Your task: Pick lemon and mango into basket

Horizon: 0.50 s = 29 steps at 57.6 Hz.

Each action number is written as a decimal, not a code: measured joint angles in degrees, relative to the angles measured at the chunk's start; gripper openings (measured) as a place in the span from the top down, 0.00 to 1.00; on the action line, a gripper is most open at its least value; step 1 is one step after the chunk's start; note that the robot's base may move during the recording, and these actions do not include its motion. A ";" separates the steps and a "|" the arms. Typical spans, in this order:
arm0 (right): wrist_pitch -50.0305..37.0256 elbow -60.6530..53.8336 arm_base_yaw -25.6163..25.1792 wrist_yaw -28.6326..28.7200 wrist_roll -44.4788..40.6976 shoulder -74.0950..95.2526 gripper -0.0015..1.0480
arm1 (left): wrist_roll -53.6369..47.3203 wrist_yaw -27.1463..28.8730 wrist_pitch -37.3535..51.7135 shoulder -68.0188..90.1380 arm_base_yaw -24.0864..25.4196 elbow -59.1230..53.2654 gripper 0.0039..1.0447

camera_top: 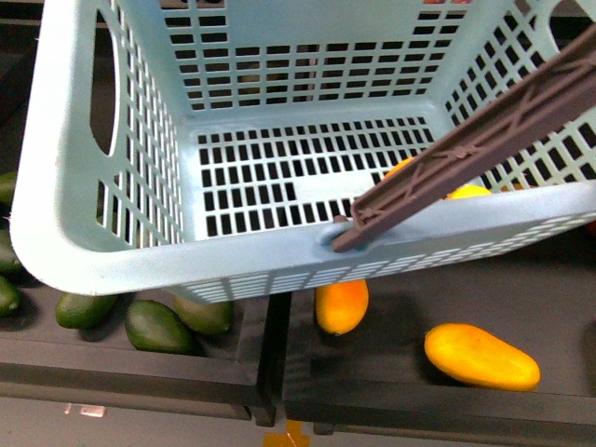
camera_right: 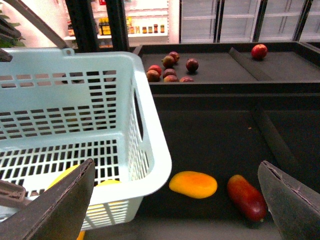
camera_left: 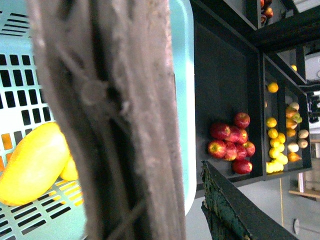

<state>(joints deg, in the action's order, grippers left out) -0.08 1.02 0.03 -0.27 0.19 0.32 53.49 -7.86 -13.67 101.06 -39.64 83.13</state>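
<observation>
We see the right gripper point(camera_right: 180, 200) only in the right wrist view, its two dark fingers point(camera_right: 65, 205) standing wide apart at the lower corners of the frame with nothing between them. The left gripper shows only as a dark finger at the lower right of its wrist view; in the left wrist view the brown ribbed handle point(camera_left: 115, 120) fills the centre of the frame very close to the lens, and we cannot tell whether anything grips it. The basket point(camera_top: 56, 186) occupies the upper two thirds of the front view, its handle point(camera_top: 484, 140) running diagonally from the near rim to the upper right. One mango point(camera_right: 193, 184) lies on the dark shelf at lower centre of the right wrist view, just beside the basket's corner, with a red-orange elongated fruit point(camera_right: 247, 196) near it to the right. The front view shows a mango point(camera_top: 481, 356) at lower right, an orange-yellow fruit point(camera_top: 342, 305) at lower centre, and dark green fruits point(camera_top: 156, 326) at lower left. The left wrist view shows large yellow fruit point(camera_left: 32, 165) against the slotted basket surface at lower left, plus red apples point(camera_left: 231, 142) at right. We cannot identify the lemon with certainty. No writing is legible; bottles point(camera_right: 145, 28) on a shelf at the top of the right wrist view are too small to read.
</observation>
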 joint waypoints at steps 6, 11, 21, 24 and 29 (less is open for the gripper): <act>0.00 0.00 0.00 0.07 0.00 -0.02 0.08 | 0.44 -1.27 0.00 0.02 -0.22 0.00 0.73; 0.00 0.00 0.00 0.09 0.02 -0.02 0.08 | 0.87 -1.16 0.00 0.02 -0.17 0.00 0.73; 0.07 0.00 0.00 0.11 0.00 -0.02 0.08 | 0.42 -0.50 0.00 0.02 0.02 0.00 0.73; 0.07 0.00 0.00 0.11 0.00 -0.07 0.08 | 0.42 -0.46 0.00 0.02 0.07 0.00 0.73; 0.11 0.00 0.00 0.17 0.00 0.00 0.08 | 0.28 -0.22 0.00 0.02 0.17 0.00 0.73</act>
<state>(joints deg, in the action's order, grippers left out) 0.03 1.02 0.03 -0.10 0.19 0.32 53.78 -8.08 -13.67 101.08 -39.46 83.13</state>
